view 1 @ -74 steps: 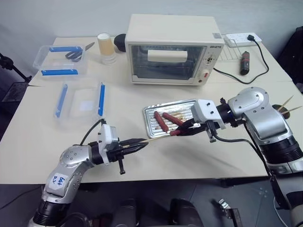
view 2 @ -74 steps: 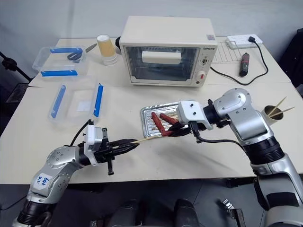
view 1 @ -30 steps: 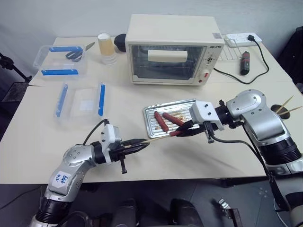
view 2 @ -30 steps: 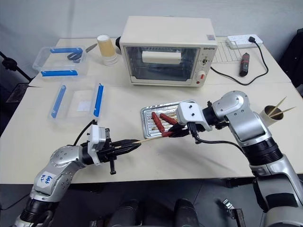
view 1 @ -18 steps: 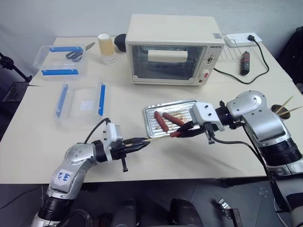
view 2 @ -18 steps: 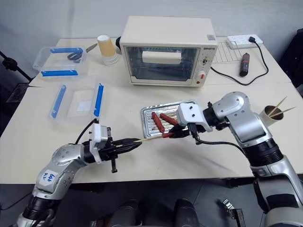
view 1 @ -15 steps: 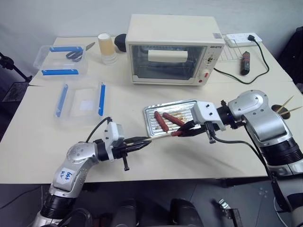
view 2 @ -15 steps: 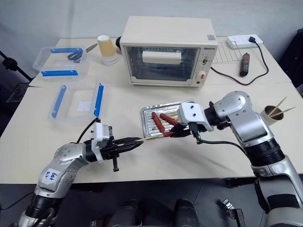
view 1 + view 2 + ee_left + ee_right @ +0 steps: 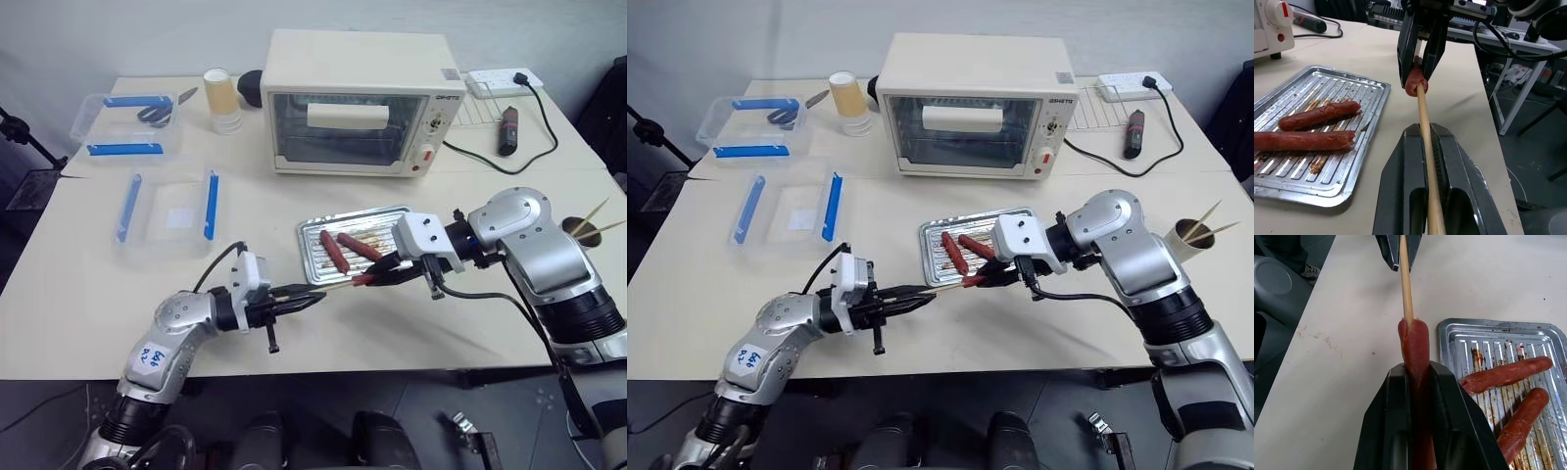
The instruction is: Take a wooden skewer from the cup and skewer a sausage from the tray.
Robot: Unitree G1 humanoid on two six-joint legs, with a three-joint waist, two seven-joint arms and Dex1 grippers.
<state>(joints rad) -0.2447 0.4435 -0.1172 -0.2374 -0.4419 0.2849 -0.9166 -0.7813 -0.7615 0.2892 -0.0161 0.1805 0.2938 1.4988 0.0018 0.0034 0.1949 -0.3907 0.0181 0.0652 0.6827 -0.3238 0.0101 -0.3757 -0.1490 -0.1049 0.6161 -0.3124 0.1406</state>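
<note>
My left gripper (image 9: 312,300) is shut on a thin wooden skewer (image 9: 1422,110) and points level toward the right. The skewer's tip sits in the end of a reddish-brown sausage (image 9: 1415,345), which my right gripper (image 9: 377,273) is shut on just in front of the tray's front rim. The silver tray (image 9: 304,250) holds two more sausages (image 9: 334,252) lying side by side on its ridged bottom. A tan cup (image 9: 1193,233) with more skewers sticking out stands at the table's right edge, behind my right arm.
A cream toaster oven (image 9: 358,103) stands behind the tray. Clear boxes with blue clips (image 9: 125,124) and a lid (image 9: 168,206) lie at the left, with stacked cups (image 9: 222,98) beside them. A power strip (image 9: 500,80) and a red-banded tool (image 9: 506,132) lie at the back right.
My left gripper has moved right with the skewer, bringing its tip up to and into the sausage's end. The right gripper has kept still.
</note>
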